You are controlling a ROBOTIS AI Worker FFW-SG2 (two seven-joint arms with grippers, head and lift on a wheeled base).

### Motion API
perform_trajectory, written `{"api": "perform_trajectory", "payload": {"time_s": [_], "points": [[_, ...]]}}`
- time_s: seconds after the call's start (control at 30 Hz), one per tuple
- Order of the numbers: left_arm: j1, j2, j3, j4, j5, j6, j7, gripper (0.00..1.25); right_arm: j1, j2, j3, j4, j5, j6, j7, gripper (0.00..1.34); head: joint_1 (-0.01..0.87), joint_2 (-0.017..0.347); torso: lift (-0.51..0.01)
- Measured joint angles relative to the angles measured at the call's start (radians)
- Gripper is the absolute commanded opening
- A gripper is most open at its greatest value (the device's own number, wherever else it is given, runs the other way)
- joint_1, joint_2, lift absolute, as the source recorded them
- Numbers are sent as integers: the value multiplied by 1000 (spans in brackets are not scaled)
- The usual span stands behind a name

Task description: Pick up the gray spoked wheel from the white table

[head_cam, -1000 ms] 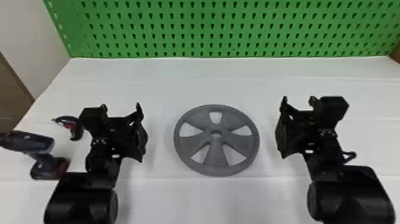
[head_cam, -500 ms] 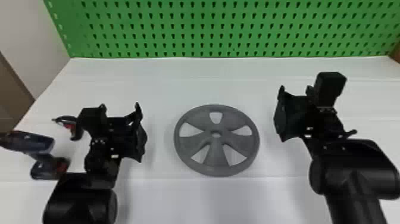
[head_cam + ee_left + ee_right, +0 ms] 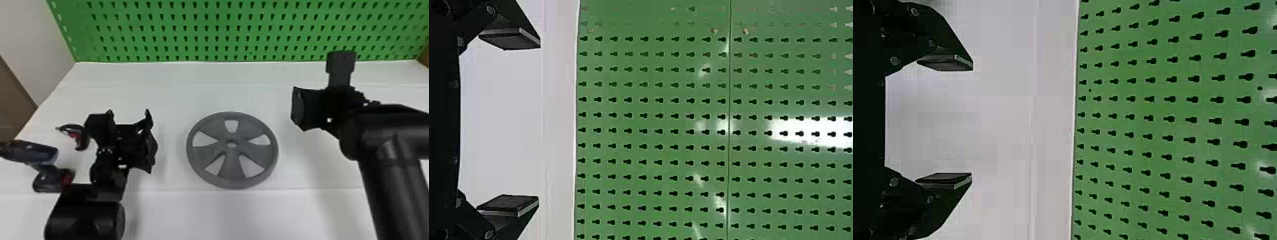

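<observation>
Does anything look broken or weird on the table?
No, nothing stands out as odd. The gray spoked wheel lies flat on the white table, with no crack that I can see. The drill just lies off to the left.

Wheel (image 3: 231, 167) flat on table (image 3: 239, 217), about mid view, between left gripper (image 3: 129, 117) and right gripper (image 3: 312, 92), apart from both. Left gripper to wheel's left; right gripper to its right and a bit farther back. Pegboard (image 3: 210, 22) upright behind the table. Drill (image 3: 35, 153) on the table, far left, beyond left gripper from the wheel. Small tool (image 3: 83, 138) also on table, between drill and left gripper, farther back than drill's base. Wall (image 3: 38, 41) past the table's left edge.
</observation>
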Motion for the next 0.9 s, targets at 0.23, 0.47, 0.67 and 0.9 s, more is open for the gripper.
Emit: {"api": "perform_trajectory", "payload": {"time_s": [0.23,0.47,0.67,0.9], "points": [[2,1,2,-14,-11,22,0,1072,-103,-47,29,60,-90,194,-31,867,770,44,-98],[5,2,6,-30,-22,43,0,1072,-203,-92,71,156,-165,343,-31,867,770,44,-98],[5,7,3,-38,-26,60,2,1071,-273,-115,100,258,-221,425,-31,867,770,44,-98],[6,16,-6,-44,-26,75,2,1071,-334,-138,121,342,-280,504,-31,867,770,44,-98]]}}
